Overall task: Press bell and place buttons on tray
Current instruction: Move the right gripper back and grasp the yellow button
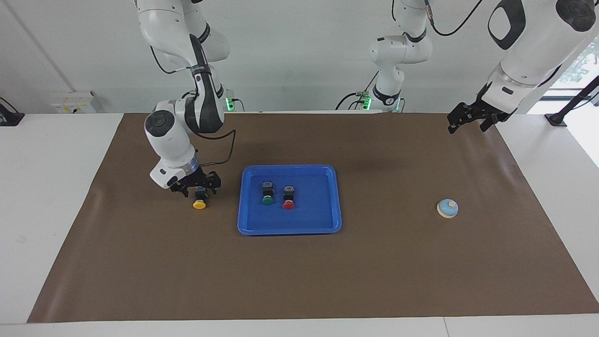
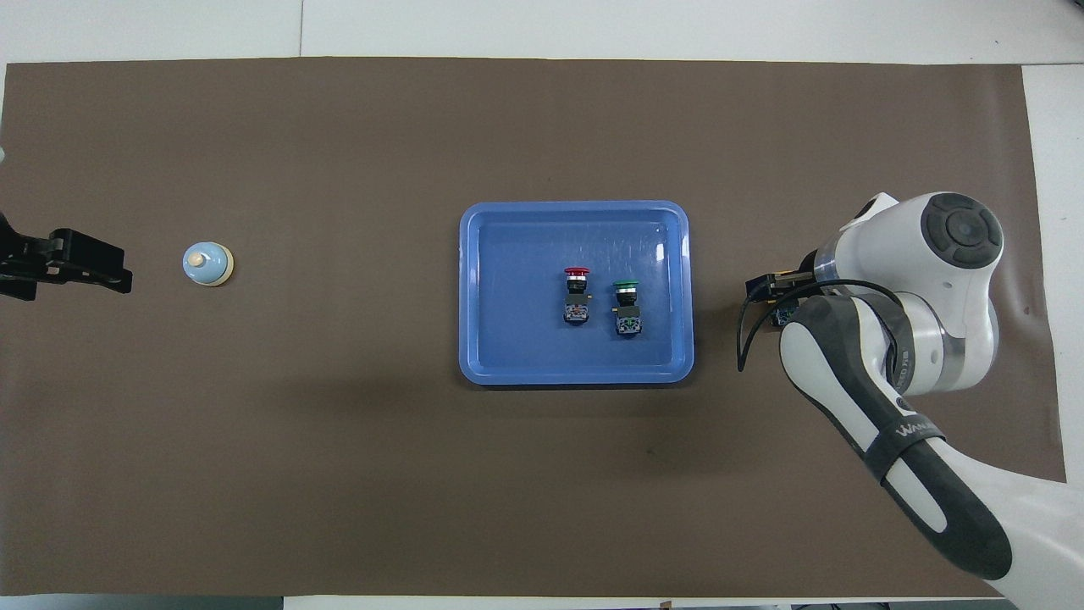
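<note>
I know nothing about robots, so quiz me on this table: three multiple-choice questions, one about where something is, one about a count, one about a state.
1. Where is the yellow button?
A. In the tray
B. On the brown mat beside the tray, toward the right arm's end
C. Beside the bell

2. How many buttons lie in the blue tray?
A. One
B. Two
C. Three

3. What is the right gripper doing?
A. Open, coming down to the yellow button's black body
B. Carrying the red button
C. Pressing the bell

Answers:
1 B: it lies on the mat outside the rim.
2 B: only the green button and red button are inside.
3 A: its fingers stand apart still above the body; the bell sits alone, and the left gripper waits open in the air.
</note>
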Controlling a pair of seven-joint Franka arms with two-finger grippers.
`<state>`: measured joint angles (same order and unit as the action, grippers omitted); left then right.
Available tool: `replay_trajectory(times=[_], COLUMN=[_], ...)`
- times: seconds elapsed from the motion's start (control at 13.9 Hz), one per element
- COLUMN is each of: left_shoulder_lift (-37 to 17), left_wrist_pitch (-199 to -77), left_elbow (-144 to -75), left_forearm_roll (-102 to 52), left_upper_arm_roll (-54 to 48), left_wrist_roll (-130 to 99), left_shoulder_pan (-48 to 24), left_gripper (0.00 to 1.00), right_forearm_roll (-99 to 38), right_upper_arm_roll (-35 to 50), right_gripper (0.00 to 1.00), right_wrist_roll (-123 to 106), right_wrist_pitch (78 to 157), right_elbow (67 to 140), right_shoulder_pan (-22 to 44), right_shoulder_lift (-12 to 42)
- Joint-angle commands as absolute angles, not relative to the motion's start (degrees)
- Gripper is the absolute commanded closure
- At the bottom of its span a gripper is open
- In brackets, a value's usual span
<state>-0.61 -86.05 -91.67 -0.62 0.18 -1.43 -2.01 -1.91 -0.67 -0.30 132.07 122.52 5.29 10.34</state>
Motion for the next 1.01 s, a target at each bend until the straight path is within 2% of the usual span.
replay_trajectory(times=[0.0, 0.22, 0.29, 0.36, 0.43, 0.5, 0.57, 0.79, 0.93], left_shoulder_lift=[0.00, 0.00, 0.00, 0.00, 0.00, 0.00, 0.00, 0.00, 0.00], left_wrist_pitch=[-85.34, -85.34, -85.34, -85.34, -85.34, -85.34, -85.34, -85.34, -85.34], left_elbow=[-91.93, -91.93, -91.93, -91.93, -91.93, -91.93, -91.93, -91.93, -91.93], left_forearm_roll=[-0.62, -0.62, -0.62, -0.62, -0.62, -0.62, -0.62, -0.62, -0.62], left_upper_arm_roll=[0.44, 0.44, 0.44, 0.44, 0.44, 0.44, 0.44, 0.44, 0.44], left_wrist_roll=[-1.49, -1.49, -1.49, -1.49, -1.49, -1.49, -1.49, -1.49, -1.49], left_shoulder_pan=[-2.11, -2.11, -2.11, -2.11, -2.11, -2.11, -2.11, -2.11, -2.11], left_gripper=[0.00, 0.00, 0.00, 0.00, 0.00, 0.00, 0.00, 0.00, 0.00], right_forearm_roll=[-1.67, -1.67, -1.67, -1.67, -1.67, -1.67, -1.67, -1.93, -2.28], right_upper_arm_roll=[0.00, 0.09, 0.09, 0.09, 0.09, 0.09, 0.09, 0.17, 0.61], right_gripper=[0.00, 0.03, 0.08, 0.16, 0.34, 0.70, 1.00, 1.00, 1.00], right_wrist_roll=[-0.97, -0.79, -0.79, -0.70, -0.70, -0.70, -0.79, 0.69, 2.71], right_wrist_pitch=[134.64, 140.09, 140.18, 140.27, 140.36, 140.62, 140.62, 139.05, 130.82], right_elbow=[126.20, 128.67, 128.76, 128.85, 129.46, 129.98, 129.90, 127.81, 121.15], right_shoulder_pan=[4.48, 4.66, 4.66, 4.57, 4.57, 4.66, 4.83, 5.27, 5.45], right_shoulder_lift=[8.61, 8.53, 8.61, 8.87, 8.96, 9.05, 9.05, 8.97, 9.49])
